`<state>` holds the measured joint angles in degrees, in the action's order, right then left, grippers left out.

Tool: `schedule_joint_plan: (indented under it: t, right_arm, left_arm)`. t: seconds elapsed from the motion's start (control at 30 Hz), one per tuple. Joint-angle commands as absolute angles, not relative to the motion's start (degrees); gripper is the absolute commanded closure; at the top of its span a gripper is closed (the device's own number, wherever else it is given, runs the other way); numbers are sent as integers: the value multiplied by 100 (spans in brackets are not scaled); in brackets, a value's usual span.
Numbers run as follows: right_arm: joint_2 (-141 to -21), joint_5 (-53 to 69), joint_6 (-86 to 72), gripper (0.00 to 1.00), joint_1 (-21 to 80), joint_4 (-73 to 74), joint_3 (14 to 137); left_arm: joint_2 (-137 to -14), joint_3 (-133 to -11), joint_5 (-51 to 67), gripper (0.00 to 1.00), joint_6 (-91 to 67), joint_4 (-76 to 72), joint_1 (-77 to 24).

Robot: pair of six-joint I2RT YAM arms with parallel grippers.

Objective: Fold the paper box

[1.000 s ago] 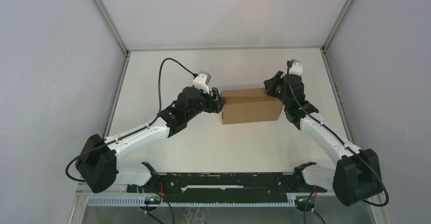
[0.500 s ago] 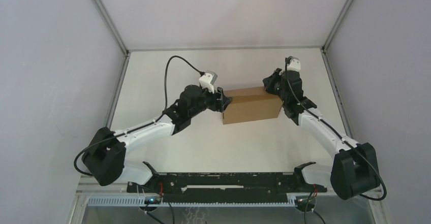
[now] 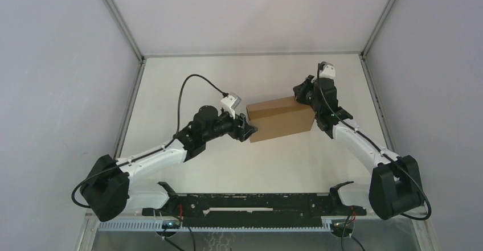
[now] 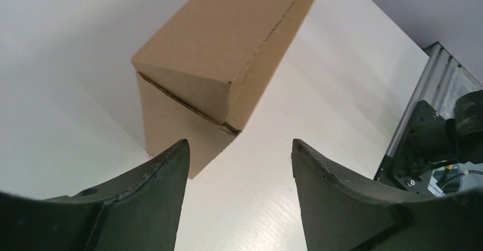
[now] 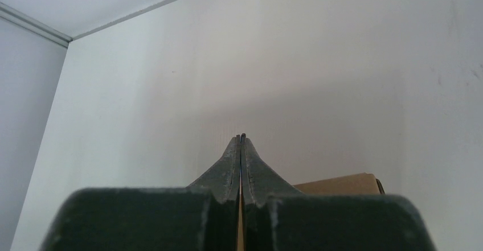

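Note:
The paper box (image 3: 282,117) stands closed on the white table, a plain brown cardboard block lying slightly askew. My left gripper (image 3: 249,130) is open and empty at the box's near left corner. In the left wrist view the box (image 4: 222,40) lies just beyond the gripper (image 4: 239,148), its lower corner by the left fingertip (image 4: 174,157), with a seam showing on its end face. My right gripper (image 3: 299,91) is shut at the box's far right corner. In the right wrist view its fingers (image 5: 241,137) are pressed together above the box's top (image 5: 342,184).
Grey enclosure walls stand on the left, right and back. A black rail (image 3: 250,202) with the arm bases runs along the near edge, and it also shows in the left wrist view (image 4: 433,148).
My left gripper has drawn away from the box's left end toward its near left corner. The box has turned slightly, its right end swung farther back. The right gripper has shifted a little.

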<state>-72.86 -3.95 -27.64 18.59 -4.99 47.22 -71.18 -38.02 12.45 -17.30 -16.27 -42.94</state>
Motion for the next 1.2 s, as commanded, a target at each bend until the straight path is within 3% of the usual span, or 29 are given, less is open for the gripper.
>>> schedule_joint_plan:
  t: [0.0,0.33,0.53,0.57,0.77,0.97,1.17]
  right_arm:
    - [-7480,-307,-2861,97,1895,-260,4737]
    - [-7466,-356,-2848,98,1946,-244,4604]
    - [-7444,-355,-2874,98,1994,-267,4519]
    - [-7437,-360,-2874,98,2004,-264,4520]
    - [-7446,-377,-2883,98,2044,-230,4520]
    - [-7450,-403,-2868,98,2060,-226,4495]
    - [-7460,-389,-2890,98,2048,-313,4364]
  left_arm:
    - [-6787,-3954,1648,29,-1466,-1443,-4273]
    - [-5423,-4102,1067,36,-1956,-1008,-4273]
    - [-5598,-4694,445,39,-2240,-711,-4209]
    - [-5774,-4825,430,41,-2310,-716,-4188]
    - [-6851,-5522,110,86,-2584,-733,-4182]
    - [-7267,-5615,484,90,-2894,-1048,-4113]
    - [-7040,-4779,628,90,-3395,-1721,-4174]
